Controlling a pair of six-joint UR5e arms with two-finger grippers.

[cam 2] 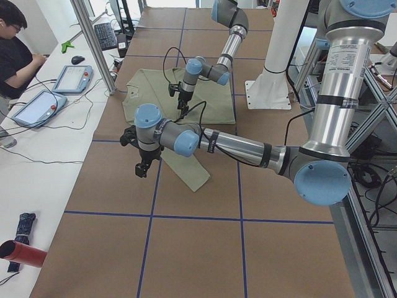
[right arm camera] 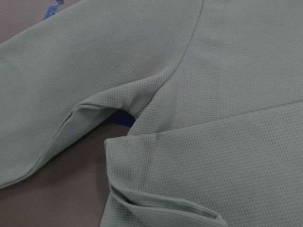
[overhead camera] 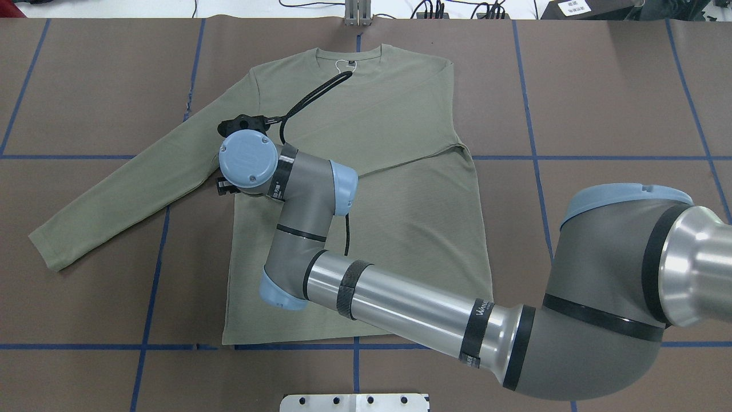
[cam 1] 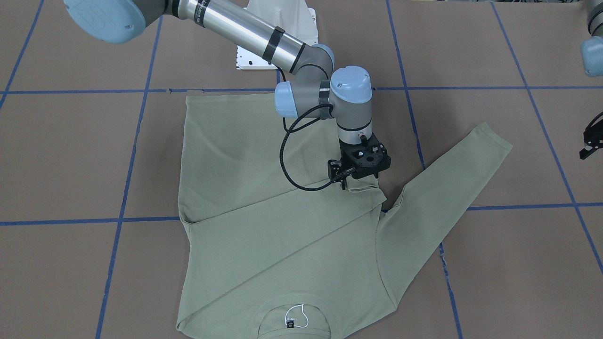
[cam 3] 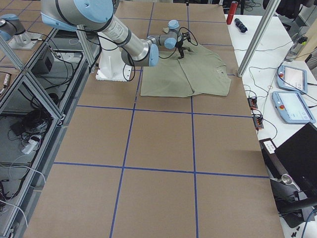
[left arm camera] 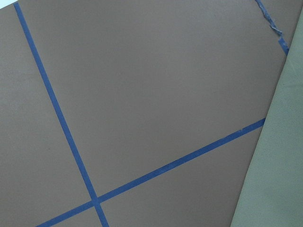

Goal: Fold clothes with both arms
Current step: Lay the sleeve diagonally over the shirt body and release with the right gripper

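Seen from across the table, the shirt point(cam 1: 235, 155) lies flat on the brown table point(cam 1: 70, 165), with 1 sleeve point(cam 1: 282, 226) folded across its body. The right gripper point(cam 1: 343, 181) hangs over that sleeve's cuff point(cam 1: 370, 189); it is open. Further right the other sleeve point(cam 1: 452, 188) stretches out, and the left gripper point(cam 1: 588, 147) hovers clear of the cloth, cut off by the edge, so its grip cannot be told.

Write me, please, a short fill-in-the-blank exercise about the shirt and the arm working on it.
1. The arm reaching over the shirt is the robot's ____ arm.
2. The tape lines on the table are ____ in colour.
3. The shirt has ____ sleeve folded across its body, while the other sleeve lies stretched out.

Missing words: right; blue; one.
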